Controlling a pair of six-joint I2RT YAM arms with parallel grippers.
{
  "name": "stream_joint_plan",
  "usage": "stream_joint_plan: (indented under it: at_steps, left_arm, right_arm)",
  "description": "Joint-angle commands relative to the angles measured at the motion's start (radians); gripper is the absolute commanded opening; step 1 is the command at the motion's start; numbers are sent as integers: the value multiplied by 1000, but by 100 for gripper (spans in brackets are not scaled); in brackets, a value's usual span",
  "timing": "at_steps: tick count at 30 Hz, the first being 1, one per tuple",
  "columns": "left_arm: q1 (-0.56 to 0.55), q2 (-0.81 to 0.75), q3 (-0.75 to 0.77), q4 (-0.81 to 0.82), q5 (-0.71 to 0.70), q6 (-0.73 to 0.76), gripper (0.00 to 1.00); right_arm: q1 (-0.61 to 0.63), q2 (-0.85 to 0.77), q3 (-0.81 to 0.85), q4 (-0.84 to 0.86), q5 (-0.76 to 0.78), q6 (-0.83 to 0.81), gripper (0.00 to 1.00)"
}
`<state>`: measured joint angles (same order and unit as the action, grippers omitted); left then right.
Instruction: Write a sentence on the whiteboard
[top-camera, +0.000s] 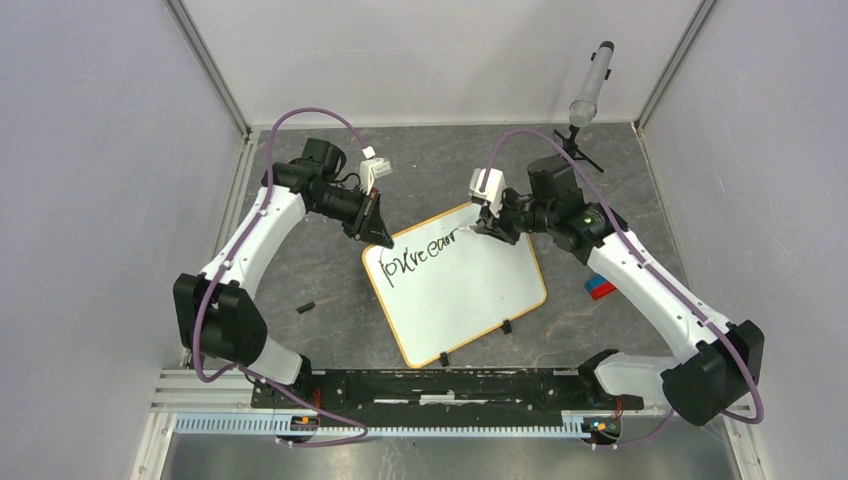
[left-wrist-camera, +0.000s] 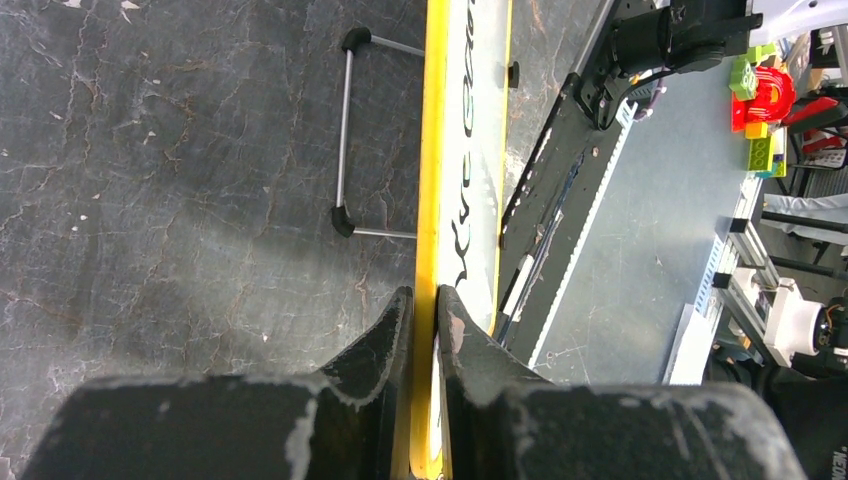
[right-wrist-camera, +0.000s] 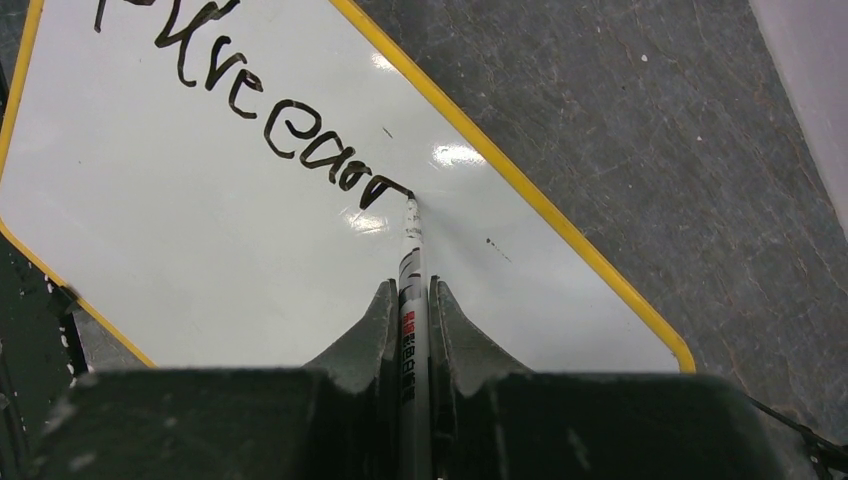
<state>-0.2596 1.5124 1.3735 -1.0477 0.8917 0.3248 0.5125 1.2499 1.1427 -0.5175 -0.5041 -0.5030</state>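
The whiteboard (top-camera: 455, 290) lies tilted in the middle of the table, white with an orange-yellow frame and two black clip feet on its near edge. The sentence (top-camera: 425, 247) is one slanted line of black marker scrawl along its far edge, also in the right wrist view (right-wrist-camera: 270, 110). My left gripper (top-camera: 375, 235) is shut on the board's far left corner; the frame (left-wrist-camera: 428, 200) runs edge-on between its fingers. My right gripper (top-camera: 483, 225) is shut on a grey marker (right-wrist-camera: 411, 290), whose tip touches the board at the end of the writing.
A marker cap (top-camera: 305, 306) lies on the mat left of the board. A red and blue block (top-camera: 600, 289) lies under the right arm. A grey tube on a black stand (top-camera: 590, 85) rises at the back right. A wire stand (left-wrist-camera: 345, 130) shows behind the board.
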Motion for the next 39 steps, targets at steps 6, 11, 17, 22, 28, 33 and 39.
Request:
stream_joint_plan:
  at_steps: [6,11,17,22,28,33,39]
  left_arm:
    - [-3,-12,14,-14,-10,43,2]
    - [-3,-12,15,-15,-10,43,2]
    - [-3,-10,16,-16,-7,44,2]
    - [-3,-13,17,-15,-6,45,2]
    - [-4,-14,15,-14,-7,45,2]
    - [-4,-13,16,-15,-8,45,2]
    - [-3,-10,17,-14,-7,47,2]
  right_arm:
    - [-9,-38,-55,-17,-16,-16,0]
    - [-9,-54,-60,-38,-24,-26,0]
    - [-11,-62,-7,-41,-34,-21,0]
    - [-13,-57,22,-38,-25,-15,0]
    - [-15,-37,17,-18,-17,-17,0]
    - [-16,-25,4,-9,-12,-22,0]
    - [-28,-23,6,-14,19,-36,0]
